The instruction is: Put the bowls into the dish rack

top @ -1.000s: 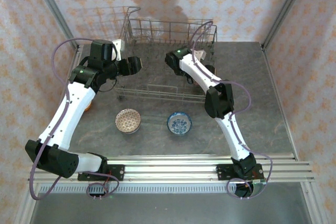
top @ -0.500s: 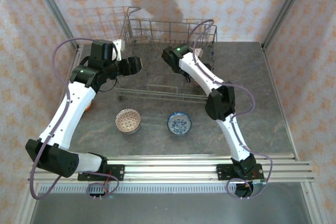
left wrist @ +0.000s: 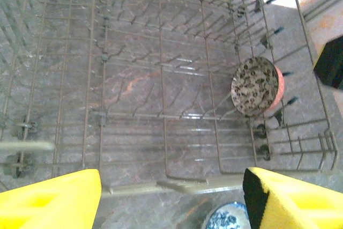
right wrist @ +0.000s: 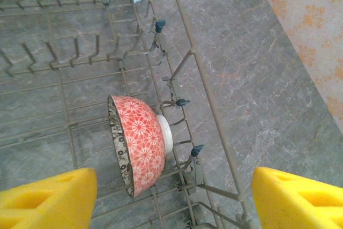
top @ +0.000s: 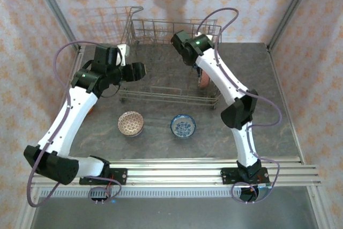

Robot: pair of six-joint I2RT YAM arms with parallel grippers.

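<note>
The dish rack (top: 161,96) stands at the back middle of the table. A red-patterned bowl (right wrist: 140,143) stands on edge between the tines in its right end (left wrist: 256,87) (top: 204,81). A brown patterned bowl (top: 131,123) and a blue-and-white bowl (top: 183,126) sit on the table in front of the rack. My left gripper (top: 136,71) hovers open over the rack's left front (left wrist: 171,202), with the blue bowl (left wrist: 228,219) partly in its view at the bottom edge. My right gripper (top: 186,54) hangs open above the red bowl (right wrist: 174,197), holding nothing.
An orange item (top: 91,109) peeks out from under the left arm at the table's left side. Patterned walls and metal frame posts close in the table. The rack's tall wire sides (top: 171,25) rise at the back. Bare grey tabletop (top: 268,95) lies right of the rack.
The right arm has risen and drawn back toward the rack's far side, uncovering the red bowl standing in the rack. The left gripper has hardly moved.
</note>
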